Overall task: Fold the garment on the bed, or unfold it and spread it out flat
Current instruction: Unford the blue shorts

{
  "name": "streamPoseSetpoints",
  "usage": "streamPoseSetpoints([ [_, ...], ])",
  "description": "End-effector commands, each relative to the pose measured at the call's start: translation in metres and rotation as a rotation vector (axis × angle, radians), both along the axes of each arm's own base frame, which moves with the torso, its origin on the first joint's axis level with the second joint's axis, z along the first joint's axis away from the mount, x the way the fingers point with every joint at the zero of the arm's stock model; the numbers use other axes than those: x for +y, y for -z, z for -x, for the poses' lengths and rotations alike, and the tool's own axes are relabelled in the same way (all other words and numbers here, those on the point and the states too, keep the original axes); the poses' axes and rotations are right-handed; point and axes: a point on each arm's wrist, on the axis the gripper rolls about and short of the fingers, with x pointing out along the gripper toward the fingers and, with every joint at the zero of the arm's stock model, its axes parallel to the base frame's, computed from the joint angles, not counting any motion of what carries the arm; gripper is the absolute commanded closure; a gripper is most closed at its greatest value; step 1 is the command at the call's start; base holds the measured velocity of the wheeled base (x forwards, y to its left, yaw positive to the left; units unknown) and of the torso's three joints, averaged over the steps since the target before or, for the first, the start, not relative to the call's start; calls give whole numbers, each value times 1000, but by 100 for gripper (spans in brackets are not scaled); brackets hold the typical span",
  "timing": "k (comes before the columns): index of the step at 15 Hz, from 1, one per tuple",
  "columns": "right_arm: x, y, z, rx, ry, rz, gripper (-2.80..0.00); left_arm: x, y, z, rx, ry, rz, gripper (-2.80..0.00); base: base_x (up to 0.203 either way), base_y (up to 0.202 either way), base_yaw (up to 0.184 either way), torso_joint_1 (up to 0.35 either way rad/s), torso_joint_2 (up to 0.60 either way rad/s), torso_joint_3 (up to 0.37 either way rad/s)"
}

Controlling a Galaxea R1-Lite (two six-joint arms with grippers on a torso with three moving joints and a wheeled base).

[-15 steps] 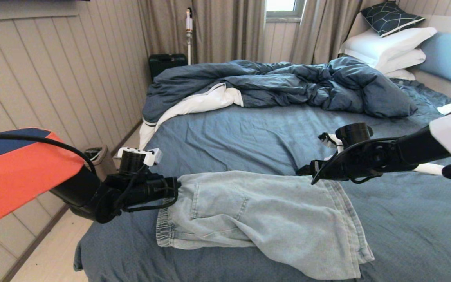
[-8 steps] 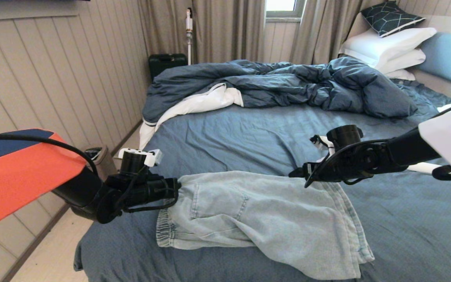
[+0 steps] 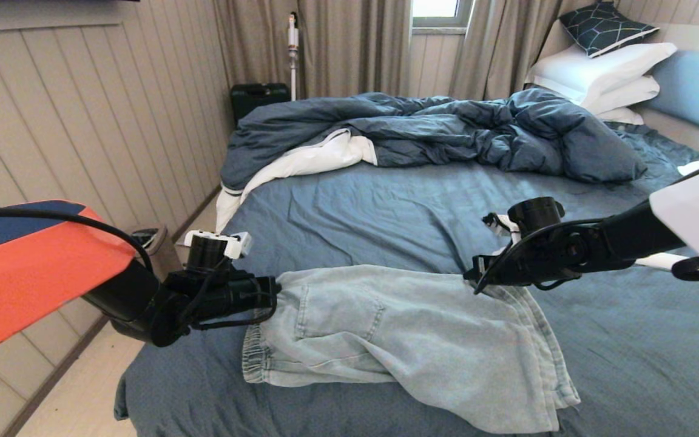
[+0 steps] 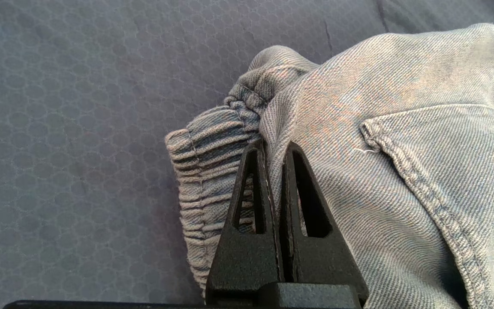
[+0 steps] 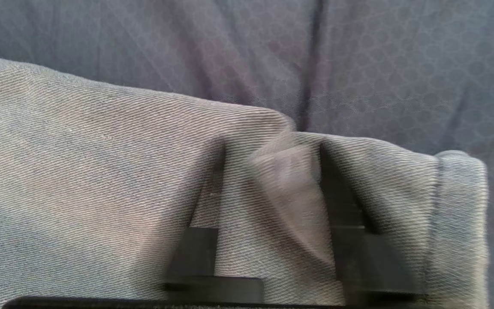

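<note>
Head view: the shorts [image 3: 410, 340] lie spread on the near part of the bed [image 3: 386, 212], waistband toward the robot's left, leg hems toward its right. The left gripper [image 3: 273, 290] reaches in level from the left and meets the far corner of the waistband; its fingertips are tucked into the cloth there. The right gripper [image 3: 471, 278] comes in from the right and sits at the far edge of the shorts near the leg hem, tips touching the denim. How far its fingers are apart cannot be read from here. Farther up the bed lies a crumpled duvet [image 3: 434, 130], with pillows [image 3: 604, 73] by the headboard.

Left wrist view: the left gripper [image 4: 275, 148] has its two black fingers [image 4: 247, 206] pressed together, with only a sliver between them. A fold of the shorts [image 4: 380, 171] is pinched in that sliver, right beside the gathered waistband [image 4: 208, 159]. A pocket corner shows just beside the fingers. The sheet [image 4: 79, 128] lies underneath.

Right wrist view: the right gripper [image 5: 272, 159] shows as two smeared dark fingers [image 5: 341, 201] set apart, with a raised ridge of the shorts [image 5: 101, 180] bunched between them. The fingers are blurred, still closing and not yet clamped on the ridge. The hem edge sits just beside one finger, and the sheet [image 5: 358, 64] lies beyond.
</note>
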Motion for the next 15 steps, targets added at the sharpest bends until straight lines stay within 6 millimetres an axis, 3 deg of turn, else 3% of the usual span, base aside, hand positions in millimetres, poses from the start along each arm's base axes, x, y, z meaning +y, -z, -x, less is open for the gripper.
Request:
streamPoseSetpoints([
  [1, 0, -3, 1, -7, -1, -2, 0, 0, 1, -1, 0, -1, 3, 0, 0, 0, 0, 0, 0, 0],
  [6, -5, -19, 11, -31, 9, -4, 0, 0, -3, -1, -13, -6, 9, 0, 0, 0, 0, 0, 0, 0],
  [8, -6, -33, 19, -59, 14, -7, 0, 1, -13, 2, -41, -10, 19, 0, 0, 0, 0, 0, 0, 0],
  [11, -8, -72, 42, -141, 34, -34, 0, 7, -50, 16, -115, -17, 54, 0, 0, 0, 0, 0, 0, 0],
  [15, -10, -129, 94, -276, 44, -55, 0, 22, -110, 58, -226, -28, 113, 0, 0, 0, 0, 0, 0, 0],
])
